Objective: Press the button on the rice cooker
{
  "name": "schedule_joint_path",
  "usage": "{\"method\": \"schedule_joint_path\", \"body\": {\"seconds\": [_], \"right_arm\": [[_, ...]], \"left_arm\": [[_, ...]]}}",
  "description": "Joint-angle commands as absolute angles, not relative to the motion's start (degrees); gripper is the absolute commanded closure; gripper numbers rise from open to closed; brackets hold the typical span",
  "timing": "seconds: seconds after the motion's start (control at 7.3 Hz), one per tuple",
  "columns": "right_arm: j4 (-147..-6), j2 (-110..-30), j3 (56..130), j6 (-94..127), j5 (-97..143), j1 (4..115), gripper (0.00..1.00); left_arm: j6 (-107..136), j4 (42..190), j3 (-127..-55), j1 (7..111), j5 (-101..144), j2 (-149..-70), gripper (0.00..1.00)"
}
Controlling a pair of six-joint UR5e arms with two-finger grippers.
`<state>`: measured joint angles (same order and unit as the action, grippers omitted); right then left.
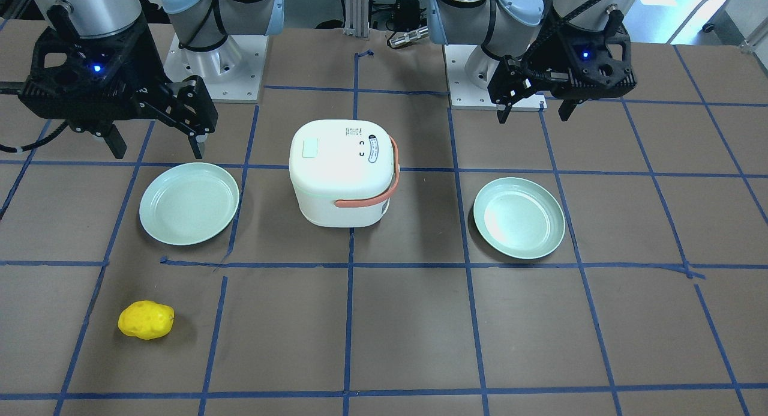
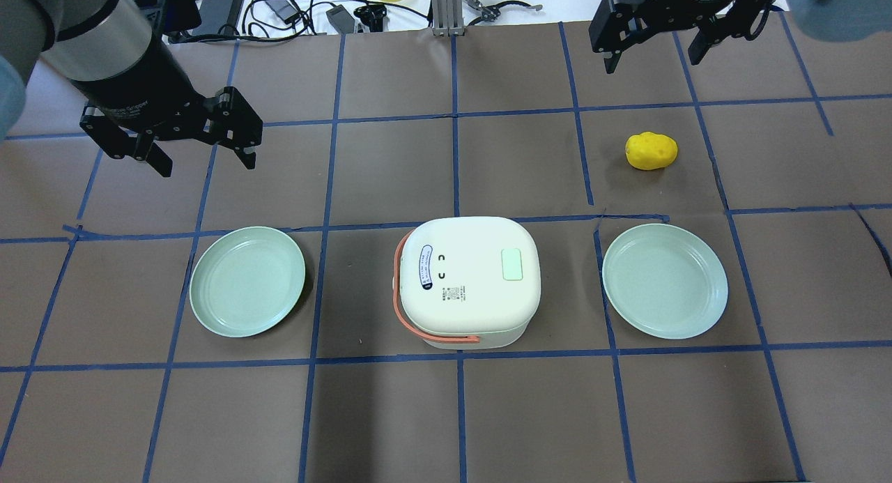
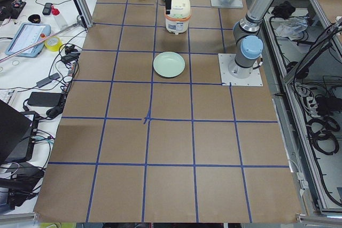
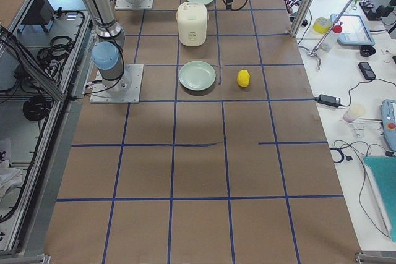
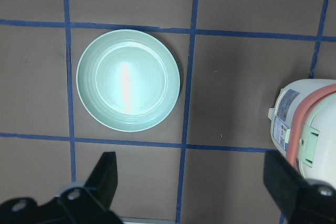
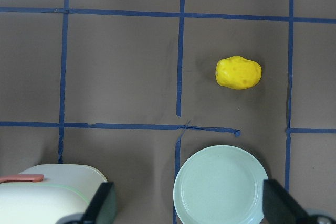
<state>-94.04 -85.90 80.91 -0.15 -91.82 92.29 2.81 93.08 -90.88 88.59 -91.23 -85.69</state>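
Note:
The white rice cooker (image 2: pixel 470 281) with an orange handle stands mid-table; it also shows in the front view (image 1: pixel 342 173). A pale green rectangular button (image 2: pixel 512 265) sits on its lid, also seen from the front (image 1: pixel 310 148). My left gripper (image 2: pixel 208 164) is open and empty, hovering beyond the left plate, well away from the cooker. My right gripper (image 2: pixel 654 61) is open and empty, high over the far right of the table. The left wrist view shows the cooker's side (image 5: pixel 307 124) at its right edge. The right wrist view shows the lid's edge (image 6: pixel 52 192) at bottom left.
Two pale green plates flank the cooker, one on the left (image 2: pixel 247 281) and one on the right (image 2: pixel 664 281). A yellow potato-like object (image 2: pixel 651 150) lies beyond the right plate. Blue tape grids the brown table. Cables lie along the far edge.

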Motion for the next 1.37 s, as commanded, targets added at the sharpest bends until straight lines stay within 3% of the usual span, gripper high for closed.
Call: {"method": "schedule_joint_path", "body": {"seconds": [0.0,1.1,1.23], "right_arm": [[-94.04,-85.96,80.86,-0.18,-91.93,92.29,0.00],[-93.78,-85.96,80.95,-0.18,-91.67,92.29,0.00],[-93.78,-86.04,81.21,-0.18,-91.67,92.37,0.08]], "left_arm": [[2.90,93.08,-90.88,88.59,-91.23,-85.69,0.00],[2.81,93.08,-90.88,88.59,-91.23,-85.69,0.00],[2.81,93.08,-90.88,88.59,-91.23,-85.69,0.00]]}}
